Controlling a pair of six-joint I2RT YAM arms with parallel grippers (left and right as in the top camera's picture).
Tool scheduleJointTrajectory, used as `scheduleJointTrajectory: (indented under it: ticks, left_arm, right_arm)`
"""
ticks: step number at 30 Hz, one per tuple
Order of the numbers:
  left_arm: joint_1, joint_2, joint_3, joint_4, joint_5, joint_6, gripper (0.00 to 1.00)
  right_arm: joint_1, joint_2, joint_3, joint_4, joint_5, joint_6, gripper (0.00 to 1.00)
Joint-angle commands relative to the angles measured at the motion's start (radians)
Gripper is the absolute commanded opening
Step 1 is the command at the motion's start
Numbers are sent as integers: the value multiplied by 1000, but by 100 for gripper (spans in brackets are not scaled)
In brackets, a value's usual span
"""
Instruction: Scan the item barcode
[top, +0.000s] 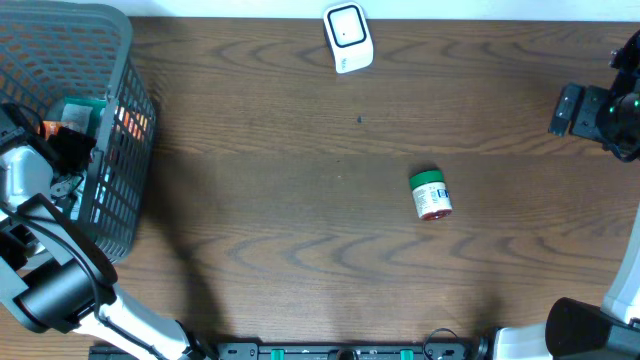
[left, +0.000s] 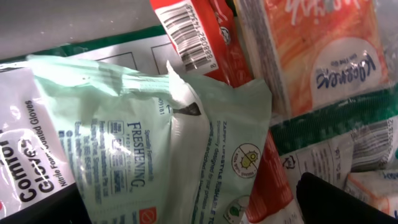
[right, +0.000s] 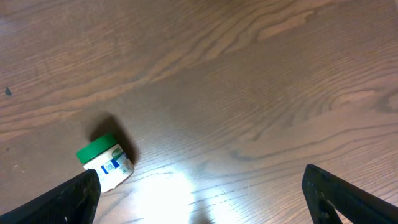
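Overhead: grey basket (top: 115, 70) at left of tabletop (top: 280, 230); left claw (top: 68, 150) is down inside it. White scanner (top: 348, 38) stands at far edge, centre. Jar (top: 431, 195) lies on its side right of centre, green lid toward far side, well apart from both. The left wrist view shows the basket's contents: pale green wipes packet (left: 161, 143) on top, red packet (left: 199, 31) showing a barcode, gloves packet (left: 25, 168), orange packet (left: 323, 43); claw fingers (left: 348, 199) spread apart. Right wrist view: right claw (right: 202, 205) apart, over bare wood, right of jar.
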Motion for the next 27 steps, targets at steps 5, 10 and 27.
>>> scheduleJointTrajectory:
  ticks: [5, 10, 27]
  left_arm:
    - [2, 105, -7, 19, -34, -27, 98]
    - [4, 174, -7, 27, -34, -15, 99]
    - [6, 162, -4, -22, -38, 2, 57]
  right_arm:
    - [-3, 3, 11, 0, -1, 15, 99]
    - [-3, 3, 11, 0, -1, 15, 99]
    - [-3, 3, 11, 0, -1, 15, 99]
